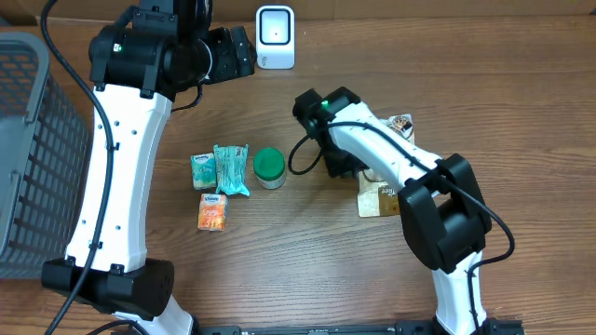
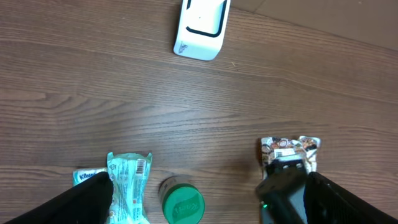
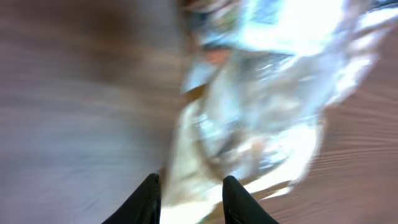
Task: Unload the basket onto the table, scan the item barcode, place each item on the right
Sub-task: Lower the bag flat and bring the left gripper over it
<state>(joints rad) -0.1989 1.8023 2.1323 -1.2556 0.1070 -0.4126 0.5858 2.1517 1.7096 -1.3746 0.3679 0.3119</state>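
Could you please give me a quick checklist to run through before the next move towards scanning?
1. Barcode scanner standing, with bare table in front of it: ok.
2. Left gripper open, nothing between its fingers: ok.
3. Right gripper has a firm hold on the shiny foil packet: no, the gripper is opening.
4. Packet's barcode located and turned outward: cannot tell.
5. Tissue pack and green-lidded jar apart from both grippers: ok.
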